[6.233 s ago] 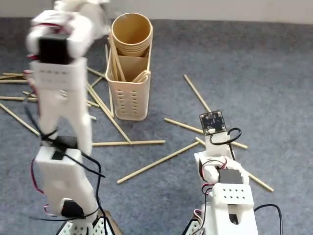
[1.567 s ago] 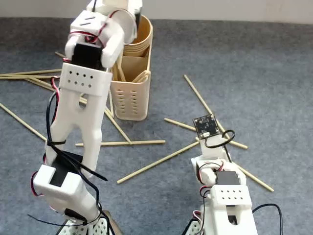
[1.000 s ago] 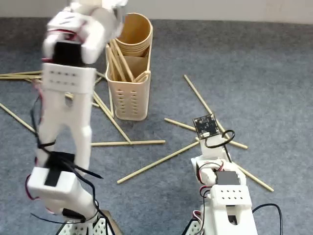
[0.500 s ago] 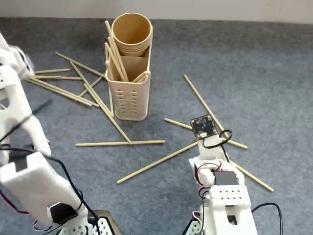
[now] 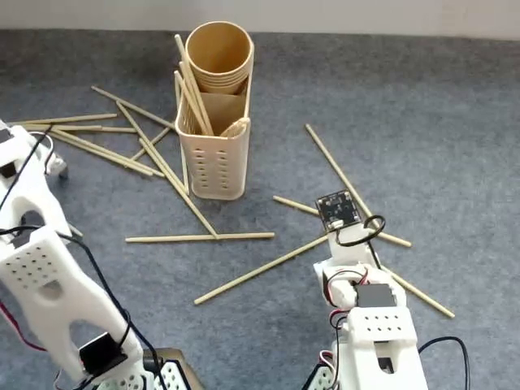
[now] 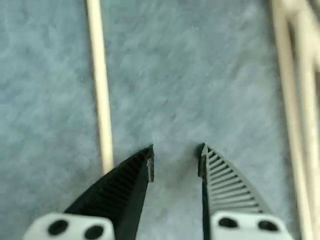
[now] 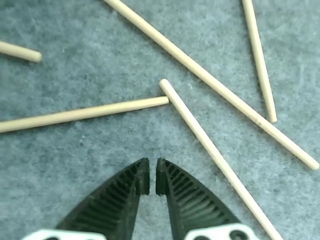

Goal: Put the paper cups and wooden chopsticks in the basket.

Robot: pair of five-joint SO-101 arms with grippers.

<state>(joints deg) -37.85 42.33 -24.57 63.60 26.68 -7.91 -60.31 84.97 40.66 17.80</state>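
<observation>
**A:** Where's this run at? Cups done?

**B:** High view: yep, the paper cups (image 5: 219, 53) sit stacked inside the basket (image 5: 213, 166), with a few chopsticks (image 5: 192, 91) standing beside them. So I'd say it's stick cleanup now. Lots of loose sticks (image 5: 200, 237) are scattered over the grey carpet (image 5: 422, 106): a bunch to the basket's left near the left arm (image 5: 45, 276), and more in front of the right arm (image 5: 378, 325).

**A:** Either of the 2 arms holding anything?

**B:** Nope. Left wrist view: the left gripper (image 6: 175, 160) hangs low over bare carpet with its jaws spread and nothing between them. 1 stick (image 6: 100, 90) runs just beside 1 jaw tip, outside the gap. Next move, I reckon: shift sideways away from that stick, to the bunch on the other side.

**A:** And the right?

**B:** Right wrist view: the right gripper (image 7: 150, 175) has its jaws pressed almost together and is empty. 2 stick ends (image 7: 165, 92) nearly meet just ahead of the tips. It'd need to open up before going for either.
</observation>
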